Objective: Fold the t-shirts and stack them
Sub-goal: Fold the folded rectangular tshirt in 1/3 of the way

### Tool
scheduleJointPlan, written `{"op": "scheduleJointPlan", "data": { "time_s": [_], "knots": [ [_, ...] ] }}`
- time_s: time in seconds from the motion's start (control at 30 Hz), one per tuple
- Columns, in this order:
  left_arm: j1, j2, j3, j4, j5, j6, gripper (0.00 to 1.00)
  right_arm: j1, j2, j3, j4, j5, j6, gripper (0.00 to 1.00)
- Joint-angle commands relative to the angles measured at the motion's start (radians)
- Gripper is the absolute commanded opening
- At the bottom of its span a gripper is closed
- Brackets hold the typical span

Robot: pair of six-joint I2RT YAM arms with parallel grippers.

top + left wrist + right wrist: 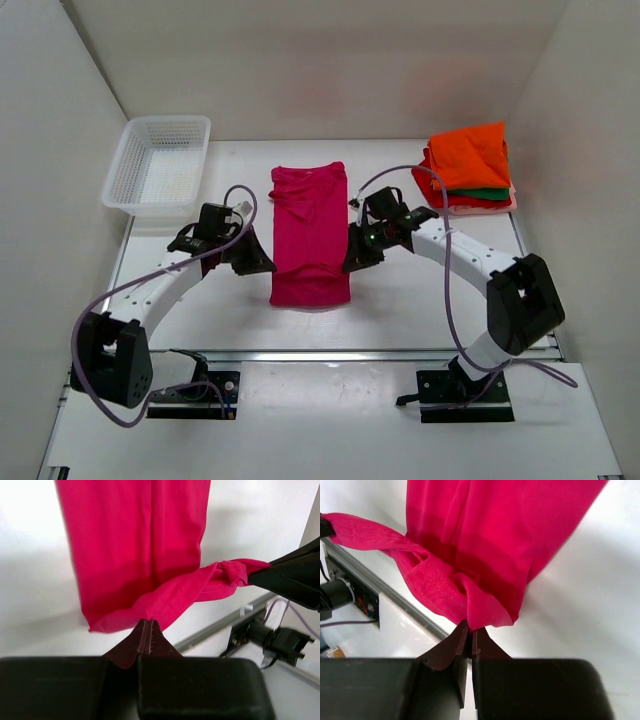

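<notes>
Pinched shut on 2 bottom corners of the magenta-pink t-shirt [312, 215], mid-frame: left gripper [148, 630] and right gripper [470, 632]. Folded long and thin only. Finished already: stack of folded t-shirts [468, 160], upper right. Looked left to do: folding this 1 shorter, then stacking.

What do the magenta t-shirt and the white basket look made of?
The magenta t-shirt: soft matte cloth, probably cotton knit; it drapes, creases and shows a stitched hem. The white basket: rigid mesh, likely moulded plastic; regular holes, stiff upright walls.
</notes>
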Motion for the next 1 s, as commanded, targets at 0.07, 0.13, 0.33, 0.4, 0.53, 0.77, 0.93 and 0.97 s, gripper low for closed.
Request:
{"op": "scheduleJointPlan", "data": {
  "time_s": [0.07,0.13,0.33,0.4,0.53,0.77,0.93,0.97],
  "knots": [
    [0.056,0.09,0.099,0.09,0.023,0.04,0.0,-0.052,0.112,0.168,-0.067,-0.033,-0.119,0.0],
    [0.066,0.142,0.108,0.102,0.028,0.034,0.0,-0.077,0.154,0.2,-0.076,-0.038,-0.137,0.0],
    [0.072,0.256,0.14,0.176,0.026,0.031,0.01,-0.101,0.256,0.28,-0.068,-0.047,-0.166,0.0],
    [0.08,0.277,0.145,0.232,0.005,0.017,0.01,-0.118,0.299,0.337,-0.064,-0.049,-0.174,0.0],
    [0.104,0.362,0.201,0.34,0.009,-0.06,0.2,-0.149,0.37,0.412,-0.004,-0.038,-0.159,0.17],
    [0.133,0.295,0.154,0.575,-0.095,-0.193,0.4,-0.201,0.243,0.255,0.298,0.074,-0.015,0.62],
    [0.116,0.135,0.002,0.396,-0.087,-0.095,0.45,-0.169,0.091,0.043,0.235,0.135,0.021,0.61],
    [0.095,0.089,-0.054,0.356,-0.083,-0.066,0.46,-0.146,0.054,0.003,0.226,0.155,0.025,0.6]
  ]
}}
